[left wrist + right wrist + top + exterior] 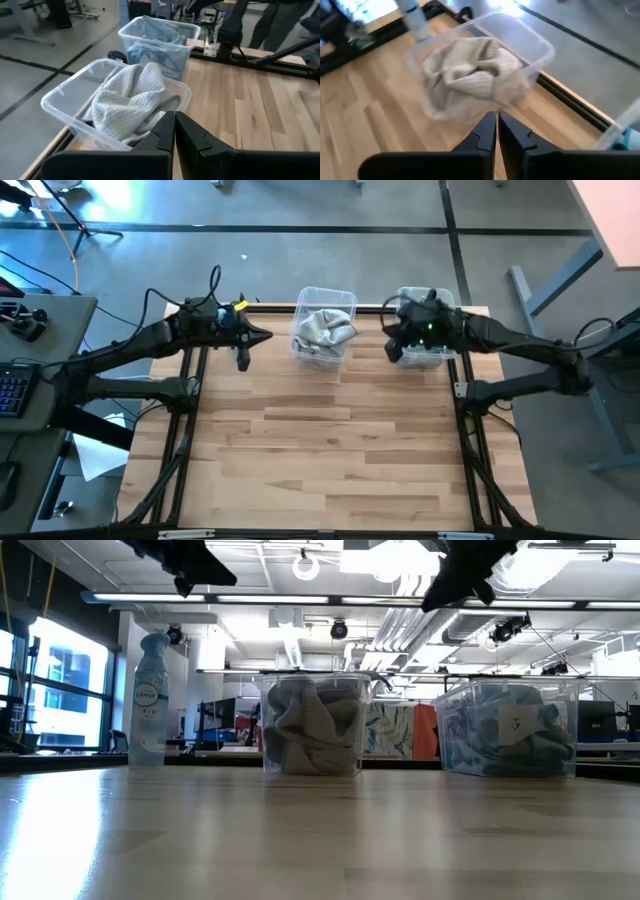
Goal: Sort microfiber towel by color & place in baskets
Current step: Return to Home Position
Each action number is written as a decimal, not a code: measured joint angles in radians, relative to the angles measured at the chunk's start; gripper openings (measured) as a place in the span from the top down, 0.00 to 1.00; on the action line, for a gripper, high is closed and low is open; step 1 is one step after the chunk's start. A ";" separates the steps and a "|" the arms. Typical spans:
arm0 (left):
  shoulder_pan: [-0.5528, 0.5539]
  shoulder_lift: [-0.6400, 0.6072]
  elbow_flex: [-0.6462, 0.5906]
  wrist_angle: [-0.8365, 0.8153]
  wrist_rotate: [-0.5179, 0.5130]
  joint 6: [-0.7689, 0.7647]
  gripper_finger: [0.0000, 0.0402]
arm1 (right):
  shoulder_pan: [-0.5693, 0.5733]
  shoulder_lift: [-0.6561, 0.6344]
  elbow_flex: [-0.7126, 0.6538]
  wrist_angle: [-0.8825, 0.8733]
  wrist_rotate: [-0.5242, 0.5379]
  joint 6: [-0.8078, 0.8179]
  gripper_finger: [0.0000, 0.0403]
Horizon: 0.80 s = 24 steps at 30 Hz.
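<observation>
Pale grey microfiber towels [325, 330] lay bunched in a clear rectangular plastic bin [327, 292] at the wooden table's [330, 450] far edge, and light blue-teal towels [485, 735] filled the second clear bin [505, 683] to its right. The left gripper [175, 117] hovered left of the grey bin and the right gripper [497, 117] by the second bin, both with fingers pressed together, empty.

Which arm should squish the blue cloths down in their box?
Right, I think. The right tool hangs by the box of blue cloths; the left tool is past the other box, with grey cloths.

Bright ceiling lights [400, 558] cast glare across the tabletop [300, 840].
</observation>
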 joint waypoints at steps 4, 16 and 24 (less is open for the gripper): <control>-0.031 0.000 0.000 -0.004 0.001 0.004 1.00 | 0.095 0.000 0.000 -0.021 0.030 -0.045 0.96; -0.111 -0.005 -0.070 0.073 -0.005 0.002 1.00 | 0.213 0.004 -0.130 0.066 -0.017 -0.036 1.00; -0.188 -0.073 -0.307 0.326 -0.033 -0.052 1.00 | 0.324 0.004 -0.346 0.389 -0.036 -0.011 1.00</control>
